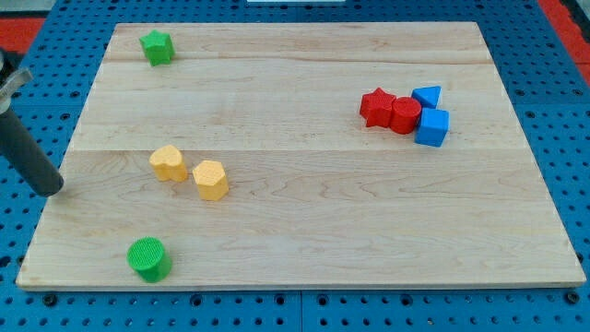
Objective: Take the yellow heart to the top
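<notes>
On the bench (304,221), my tip (53,187), which has no claw, sits left of the yellow heart (168,162); a careless push could drag the nearby yellow hexagon (211,179) along.

Board (304,212) – pale wood, smooth, visible grain; yellow heart (168,162) – matt; rod (28,157) – dark, matt.

Pale wood-grain desk (304,231) on blue pegboard (562,111) w/ dot holes. Blocks: 2 yellow, 2 green, 2 red, 2 blue. Rod dark, w/ my tip (55,190).
</notes>
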